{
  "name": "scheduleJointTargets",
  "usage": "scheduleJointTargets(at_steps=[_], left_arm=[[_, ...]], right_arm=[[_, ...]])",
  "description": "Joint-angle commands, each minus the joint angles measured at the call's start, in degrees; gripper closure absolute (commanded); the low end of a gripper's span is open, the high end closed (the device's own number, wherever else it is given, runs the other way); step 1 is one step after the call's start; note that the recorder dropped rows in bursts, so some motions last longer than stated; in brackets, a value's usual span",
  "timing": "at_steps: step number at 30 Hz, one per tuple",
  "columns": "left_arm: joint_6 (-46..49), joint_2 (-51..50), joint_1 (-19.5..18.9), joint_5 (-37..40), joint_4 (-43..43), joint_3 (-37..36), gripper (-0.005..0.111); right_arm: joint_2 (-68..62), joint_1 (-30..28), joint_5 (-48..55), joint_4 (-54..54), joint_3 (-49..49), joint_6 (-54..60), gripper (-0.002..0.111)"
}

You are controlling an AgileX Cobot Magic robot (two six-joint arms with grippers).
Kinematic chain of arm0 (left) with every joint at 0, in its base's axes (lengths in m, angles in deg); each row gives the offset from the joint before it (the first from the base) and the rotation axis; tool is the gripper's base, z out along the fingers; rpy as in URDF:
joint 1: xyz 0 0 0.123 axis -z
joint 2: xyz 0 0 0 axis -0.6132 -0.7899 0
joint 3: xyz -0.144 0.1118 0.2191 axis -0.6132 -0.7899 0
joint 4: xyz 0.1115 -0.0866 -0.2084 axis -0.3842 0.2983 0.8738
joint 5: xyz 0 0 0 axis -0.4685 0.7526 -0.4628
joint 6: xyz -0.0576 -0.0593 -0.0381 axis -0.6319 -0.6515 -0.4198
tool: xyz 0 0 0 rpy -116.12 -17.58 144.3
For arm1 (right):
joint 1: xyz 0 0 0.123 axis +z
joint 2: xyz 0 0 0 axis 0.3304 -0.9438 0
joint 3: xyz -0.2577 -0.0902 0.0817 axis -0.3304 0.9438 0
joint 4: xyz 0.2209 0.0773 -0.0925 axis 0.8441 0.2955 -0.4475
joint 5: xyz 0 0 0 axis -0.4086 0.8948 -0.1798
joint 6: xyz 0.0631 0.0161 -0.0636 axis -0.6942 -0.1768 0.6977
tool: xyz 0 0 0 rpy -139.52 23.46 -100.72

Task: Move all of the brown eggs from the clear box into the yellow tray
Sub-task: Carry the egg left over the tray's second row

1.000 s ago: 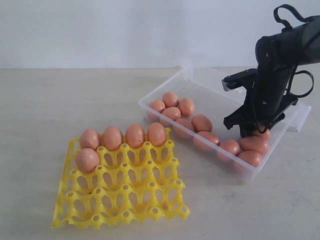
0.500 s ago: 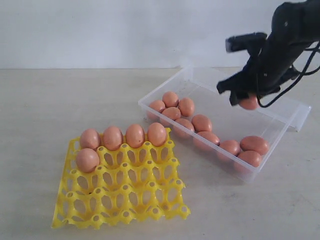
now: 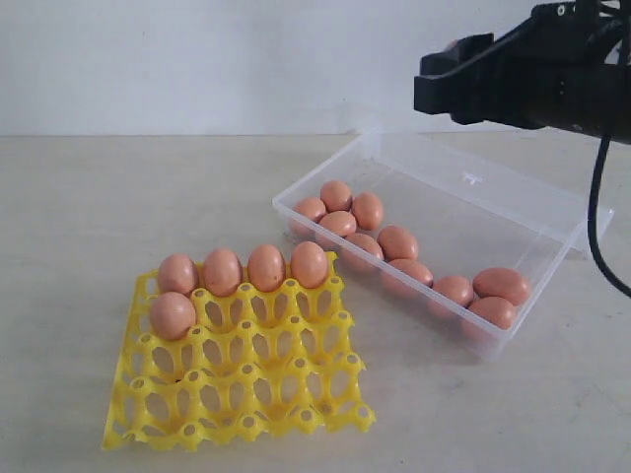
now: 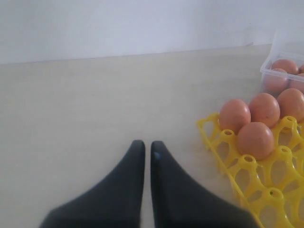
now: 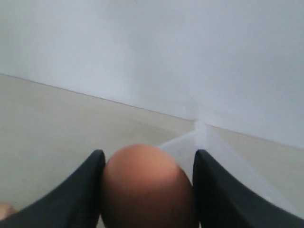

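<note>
Pinkish-brown and matte, one brown egg [image 5: 145, 185] is clamped between the two dark fingers [image 5: 80, 190] of the right gripper [image 5: 147, 156]. The wrist picture cuts off its lower end. From the exterior camera we can hardly make the egg out behind the gripper's black body, and the right arm [image 3: 562, 84] runs off the frame edge with a black cable [image 3: 595, 212] hanging from it.

The left gripper [image 4: 146, 145] has its jaws pressed together on nothing. We see it only from its own wrist camera.

Directly below the right gripper lies the clear box [image 3: 389, 296]. Its see-through walls are faint, and its lid [image 3: 493, 182] folds back on the far side. Ten boxed eggs [image 3: 397, 241] crowd the wall farthest from the gripper, and the floor right under the gripper is bare.

The yellow tray [image 3: 246, 404] lies well apart from the right gripper, lower and beyond the box. It sits close ahead of the left gripper's tips, with one corner nearest them. Five tray eggs [image 3: 266, 267] fill the row nearest the box and one cup of the next row. The remaining cups stand open.

Wide bare table [image 3: 99, 217], pale beige and dull, surrounds both grippers. A plain white wall [image 3: 197, 59] closes the room behind it.
</note>
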Motion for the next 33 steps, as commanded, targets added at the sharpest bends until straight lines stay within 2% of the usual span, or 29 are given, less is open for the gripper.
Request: scheduleJointTargets(at_steps=[1, 7, 13, 19, 26, 29, 33], left_arm=[[0.1, 0.2, 0.2, -0.2, -0.1, -0.2, 0.103], [0.1, 0.2, 0.2, -0.2, -0.1, -0.2, 0.103], [0.1, 0.2, 0.2, -0.2, -0.1, -0.2, 0.103], [0.1, 0.2, 0.2, -0.2, -0.1, -0.2, 0.103], [0.1, 0.2, 0.2, -0.2, -0.1, -0.2, 0.103], [0.1, 0.2, 0.2, -0.2, -0.1, -0.2, 0.103], [0.1, 0.2, 0.2, -0.2, -0.1, -0.2, 0.103]], right_arm=[[2.4, 8.6, -5.4, -1.3, 0.4, -1.7, 0.108], [-5.2, 20.7, -3.5, -6.7, 0.4, -5.7, 0.108], [-17.2, 23.2, -10.3, -13.1, 0.4, -5.9, 0.108], [-21.9, 23.2, -29.3, -12.7, 0.4, 10.3, 0.108], [-22.5, 23.2, -26.6, -1.2, -3.3, 42.8, 0.108], [-22.5, 23.2, -27.4, 2.1, -4.8, 47.5, 0.108], [-23.0, 23.1, -28.1, 2.5, -8.6, 45.5, 0.108]])
